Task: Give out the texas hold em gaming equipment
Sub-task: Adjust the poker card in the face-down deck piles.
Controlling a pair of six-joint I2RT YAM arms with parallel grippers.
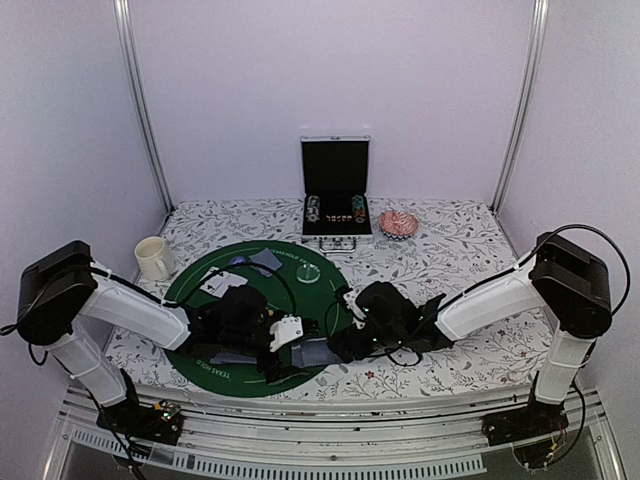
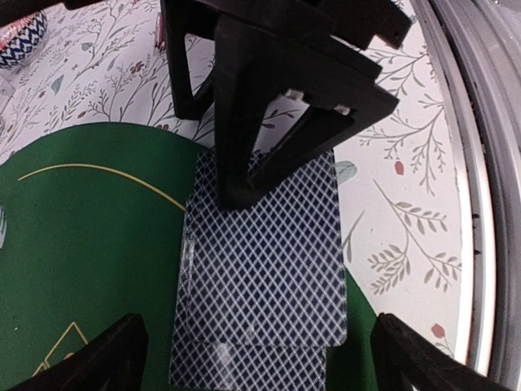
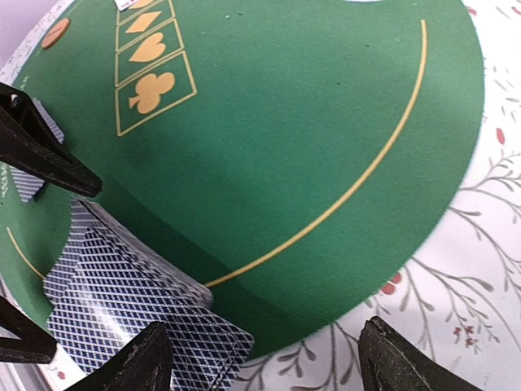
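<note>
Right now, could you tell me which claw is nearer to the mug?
Left. The mug stands left of the mat. The left claw is at the mat's near edge, right of the mug; the right claw faces it from further right.

Card stack (image 2: 260,277) at near edge of mat (image 2: 89,244): far end under fingers (image 2: 236,122) of right gripper (image 3: 264,358), near end cut by picture's bottom edge; card count not tellable. Top view: stack mostly in view between two grippers. Left gripper (image 2: 260,354): only fingertips (image 2: 106,358) show, in bottom corners of own view. Right wrist view: stack cut by bottom edge; one card (image 3: 137,3) at mat's far side cut by top edge. Chips (image 1: 338,212) in case (image 1: 335,165) at far edge of table (image 1: 450,250) too small to count. Faces of loose cards (image 1: 225,283) on mat unreadable.
</note>
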